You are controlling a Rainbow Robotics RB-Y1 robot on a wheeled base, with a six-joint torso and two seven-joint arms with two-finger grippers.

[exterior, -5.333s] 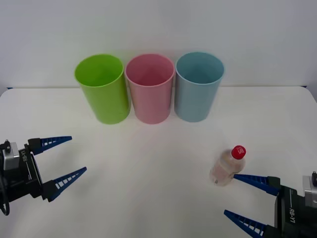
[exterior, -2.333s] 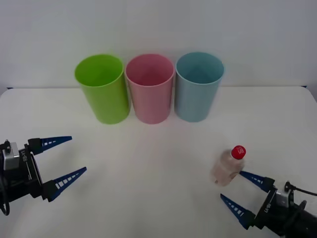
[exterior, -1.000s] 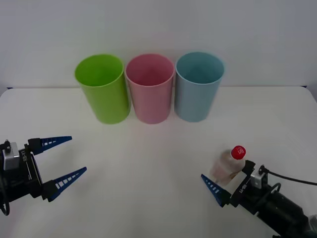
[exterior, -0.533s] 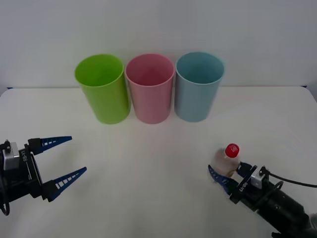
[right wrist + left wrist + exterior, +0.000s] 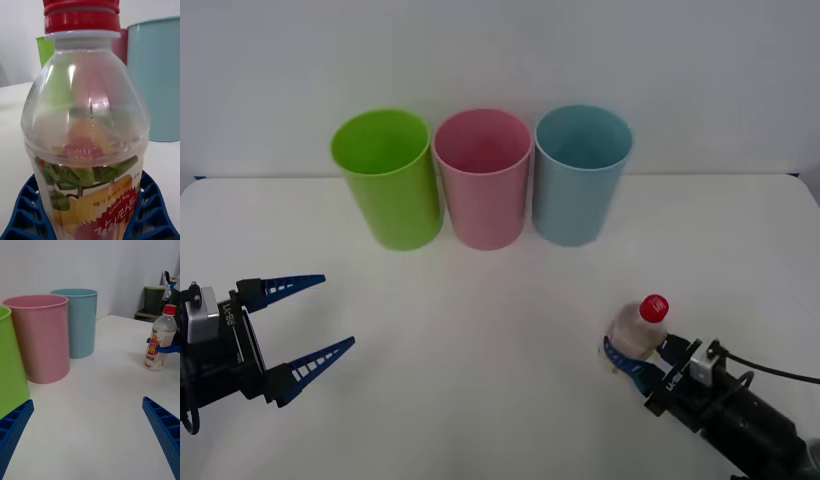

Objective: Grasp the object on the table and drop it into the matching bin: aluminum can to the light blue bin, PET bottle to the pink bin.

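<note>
The PET bottle (image 5: 632, 334), small and clear with a red cap, stands upright at the right front of the white table (image 5: 500, 330). My right gripper (image 5: 637, 353) is shut on its lower body. In the right wrist view blue fingers (image 5: 22, 217) hug both sides of the labelled bottle (image 5: 88, 123). From the left wrist view the bottle (image 5: 157, 341) shows far off, with a blue finger band around its label. The pink bin (image 5: 482, 178) and light blue bin (image 5: 581, 174) stand at the back. My left gripper (image 5: 335, 312) waits open at the left front.
A lime green bin (image 5: 387, 178) stands left of the pink one; the three bins touch in a row. In the left wrist view the pink bin (image 5: 39, 337) and light blue bin (image 5: 77, 320) stand beyond bare tabletop. The wall rises behind the bins.
My right gripper came in from the front right edge, reached around the bottle and shut on it. The bottle shifted a little to the left. The left arm stayed still.
</note>
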